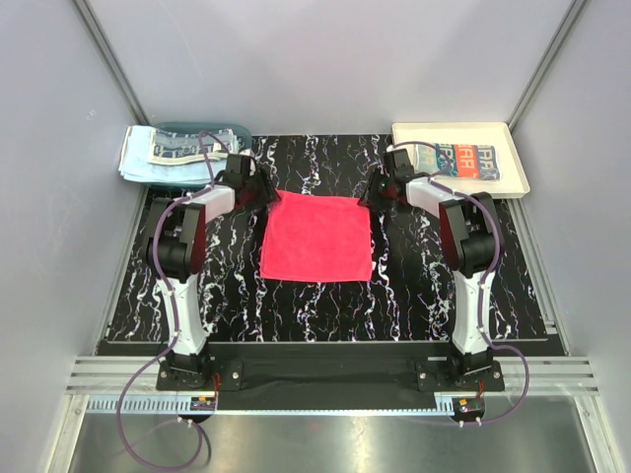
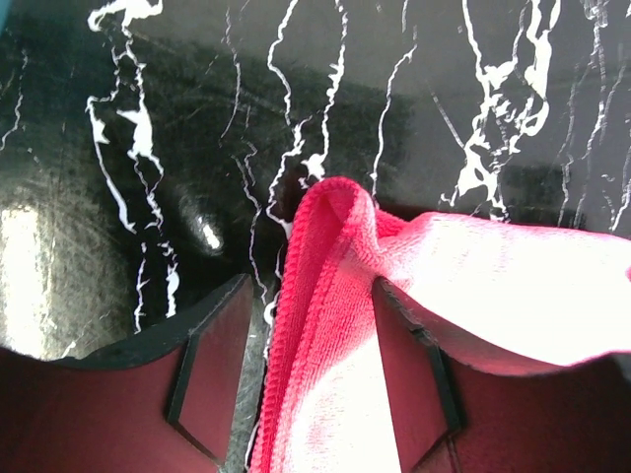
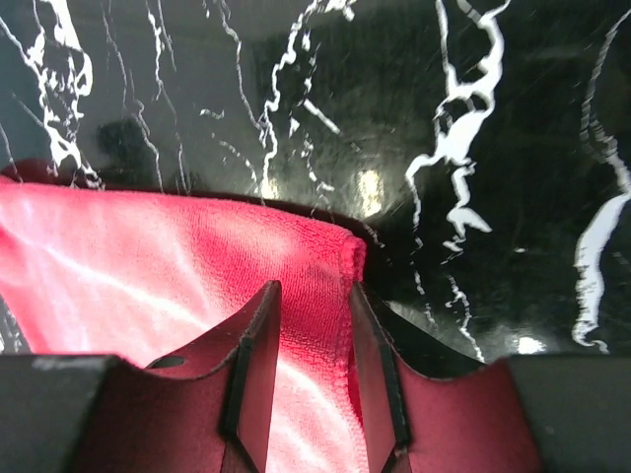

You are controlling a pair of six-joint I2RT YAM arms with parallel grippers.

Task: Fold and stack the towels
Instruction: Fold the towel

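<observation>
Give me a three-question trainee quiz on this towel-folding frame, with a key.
1. Multiple choice: how is the red-pink towel lying?
A) rolled into a ball
B) spread flat on the table between the arms
C) lifted clear into the air
2. True or false: the left gripper and the right gripper each have a far corner of that towel between their fingers.
3. Fill in: the blue towels are piled at the table's far ___ corner.
Key: 1 B; 2 true; 3 left.
</observation>
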